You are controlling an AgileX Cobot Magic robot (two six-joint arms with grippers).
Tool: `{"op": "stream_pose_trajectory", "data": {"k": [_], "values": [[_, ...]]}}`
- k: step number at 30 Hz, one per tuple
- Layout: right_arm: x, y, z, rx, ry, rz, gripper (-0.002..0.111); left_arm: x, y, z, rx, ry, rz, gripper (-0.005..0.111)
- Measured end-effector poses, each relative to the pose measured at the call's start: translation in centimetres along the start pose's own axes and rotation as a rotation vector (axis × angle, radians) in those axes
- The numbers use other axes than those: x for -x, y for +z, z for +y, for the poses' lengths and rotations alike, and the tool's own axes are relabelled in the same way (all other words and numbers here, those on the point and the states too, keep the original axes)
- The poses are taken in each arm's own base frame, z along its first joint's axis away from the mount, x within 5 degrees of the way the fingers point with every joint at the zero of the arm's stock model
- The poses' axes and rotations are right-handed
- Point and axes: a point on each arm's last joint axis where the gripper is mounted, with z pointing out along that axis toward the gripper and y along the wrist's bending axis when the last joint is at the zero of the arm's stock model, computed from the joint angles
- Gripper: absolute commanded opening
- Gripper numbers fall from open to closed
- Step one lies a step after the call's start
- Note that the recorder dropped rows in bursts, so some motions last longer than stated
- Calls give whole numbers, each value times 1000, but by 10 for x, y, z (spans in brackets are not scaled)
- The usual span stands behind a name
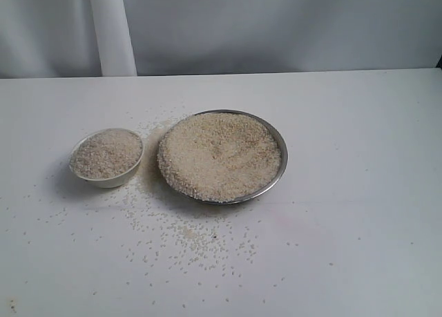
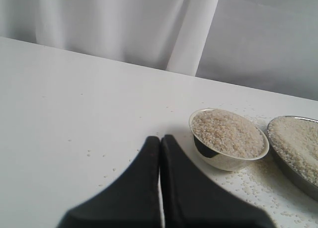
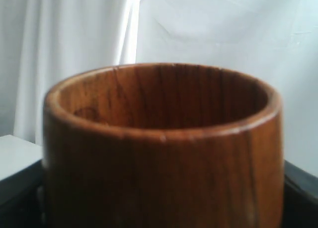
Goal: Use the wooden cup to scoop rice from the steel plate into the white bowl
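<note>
– Rice (image 1: 219,155) lies heaped across the plate (image 1: 279,173), mid-counter (image 1: 359,248), with more piled to the brim of the bowl (image 1: 110,181) just beside it. Loose grains (image 1: 186,241) speckle the counter around both. So which step is this?
– Between scoops, I'd judge, or just before one. The cup (image 3: 164,138) sits upright in the right claw (image 3: 158,190), whose jaws stand wide around its sides. What shows of its inside is bare wood (the bottom is hidden).
– Where is that claw relative to the rice?
– I can't place it. Behind the cup there is only curtain (image 3: 223,29) and a bit of counter, no plate, and neither arm shows in the exterior view, so I take it to be away from the dishes.
– And the other one?
– The left claw (image 2: 160,137) is pinched together on nothing, near the bowl but apart from it. The plate lies to the right of the bowl from there.
– Next move?
– Bring the cup over the plate, tilt its mouth down and drive it low through the heap. The plate is shallow, so a steep dip would likely strike metal. The bowl looks full already, so another pour risks spilling.
</note>
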Motion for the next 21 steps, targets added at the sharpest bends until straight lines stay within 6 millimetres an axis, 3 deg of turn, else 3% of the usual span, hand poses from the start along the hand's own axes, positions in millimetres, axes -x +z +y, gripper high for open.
{"op": "stream_pose_trajectory", "data": {"k": [21], "values": [[-6,2,-7,-94,-138,51,0,0,0,0,0,0,0,0]]}}
